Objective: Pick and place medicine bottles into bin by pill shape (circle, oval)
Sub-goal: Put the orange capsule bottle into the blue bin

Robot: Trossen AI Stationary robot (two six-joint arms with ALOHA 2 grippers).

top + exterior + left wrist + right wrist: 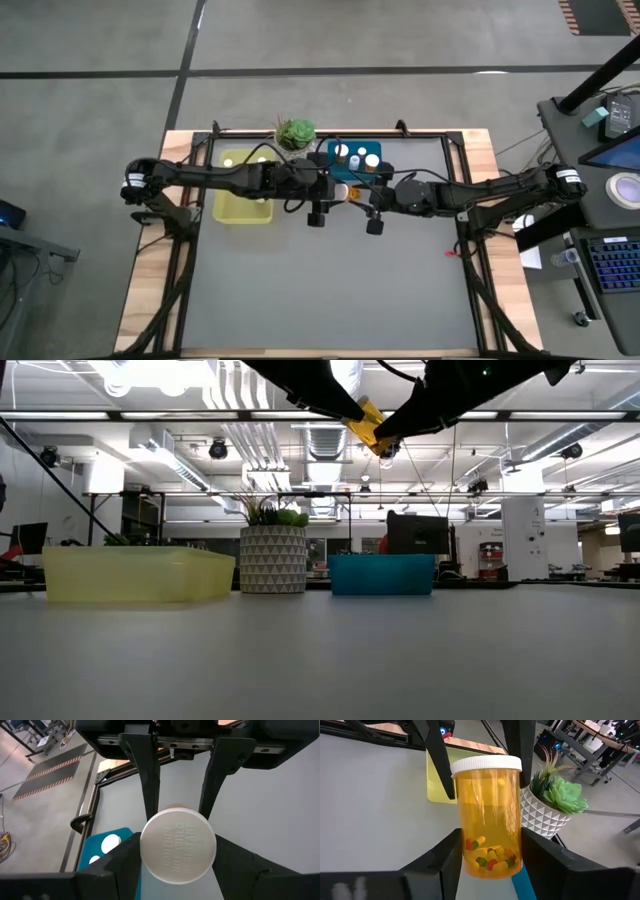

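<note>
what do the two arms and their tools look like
Both arms are dark, slim and jointed, with white-labelled rings near their outer ends and black cables running along them. The left tool and right tool each have two flat, dark, tapering fingers on a metal rail.

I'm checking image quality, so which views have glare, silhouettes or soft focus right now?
Low view: bright ceiling lights leave both arms dark silhouettes around the amber bottle. Left wrist view: the white cap is slightly soft. Right wrist view: the pills show clearly; the plant behind is sharp.
</note>
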